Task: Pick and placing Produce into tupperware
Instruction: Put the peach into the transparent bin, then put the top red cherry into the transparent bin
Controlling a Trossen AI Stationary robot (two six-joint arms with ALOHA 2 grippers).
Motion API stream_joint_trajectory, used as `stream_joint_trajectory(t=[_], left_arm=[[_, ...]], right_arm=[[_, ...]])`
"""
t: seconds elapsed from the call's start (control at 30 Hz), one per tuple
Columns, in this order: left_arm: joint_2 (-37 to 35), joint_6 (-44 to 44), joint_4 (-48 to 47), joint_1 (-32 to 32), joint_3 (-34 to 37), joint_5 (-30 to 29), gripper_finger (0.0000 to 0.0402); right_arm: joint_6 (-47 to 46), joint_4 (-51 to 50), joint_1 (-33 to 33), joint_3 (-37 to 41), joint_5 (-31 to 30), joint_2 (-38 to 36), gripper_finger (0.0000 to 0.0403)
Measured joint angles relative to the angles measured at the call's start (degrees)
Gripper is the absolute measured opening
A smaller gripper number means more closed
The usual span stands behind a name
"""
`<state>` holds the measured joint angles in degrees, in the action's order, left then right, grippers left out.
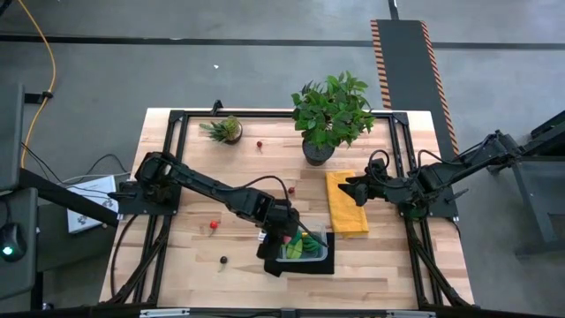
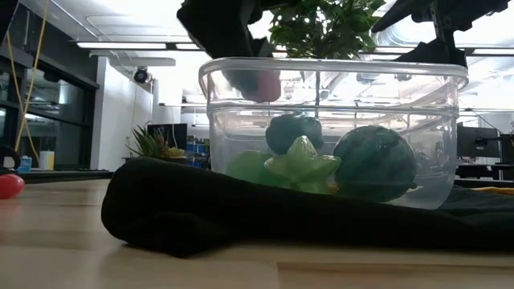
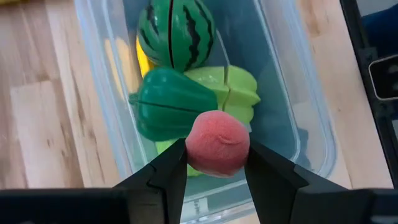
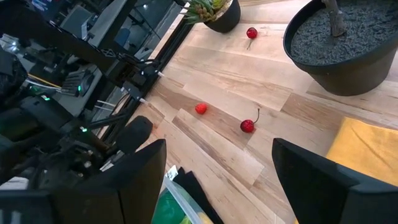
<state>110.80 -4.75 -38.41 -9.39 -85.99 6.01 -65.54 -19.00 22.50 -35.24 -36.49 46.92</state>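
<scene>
- My left gripper (image 3: 214, 163) is over the tupperware (image 1: 305, 251), and its two fingers pinch a pink fruit (image 3: 217, 143) between them.
- In the low view the pink fruit (image 2: 255, 83) is just below the rim of the tupperware (image 2: 333, 128), above the other pieces and not touching them.
- Inside the tupperware (image 3: 298, 118) there lie a striped watermelon (image 3: 176, 32), a dark green pepper (image 3: 171, 104), a light green star fruit (image 3: 233, 93) and something yellow (image 3: 142, 59) beside the wall.
- The tupperware stands on a black mat (image 2: 185, 209), near the front edge of the table (image 1: 185, 265).
- My right gripper (image 4: 217, 180) hangs over the table near the yellow cloth (image 1: 346, 203), well apart from the tupperware. Its fingers are spread wide and hold nothing.
- More produce lies loose on the table: a red piece (image 1: 214, 226) and a small dark piece (image 1: 223, 260) to the left of the tupperware, and a cherry (image 1: 259, 145) near the small plant (image 1: 226, 130).
- From my right wrist I see two cherries (image 4: 247, 126) with stems and a small red berry (image 4: 201, 109) on the wood, between the big pot (image 4: 342, 50) and my left arm.
</scene>
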Motion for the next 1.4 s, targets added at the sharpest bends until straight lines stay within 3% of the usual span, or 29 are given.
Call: stream_joint_trajectory(t=[0.33,0.73,1.0,1.4], left_arm=[[0.05,-1.55,-0.42,0.00,0.01,-0.45,0.0141],[0.05,-1.51,-0.22,0.00,0.01,-0.67,0.0199],[-1.96,-1.16,-3.15,0.02,-0.60,-0.66,0.0158],[-3.91,1.96,-15.06,1.16,-11.56,-4.16,0.0108]], right_arm=[[0.00,-0.02,-0.02,0.00,0.00,0.00,0.0282],[0.00,-0.04,0.00,0.00,-0.07,0.00,0.0282],[-0.03,-0.05,0.00,0.00,-0.11,0.00,0.0282],[-0.17,-0.02,-0.01,0.00,-0.17,0.02,0.0282]])
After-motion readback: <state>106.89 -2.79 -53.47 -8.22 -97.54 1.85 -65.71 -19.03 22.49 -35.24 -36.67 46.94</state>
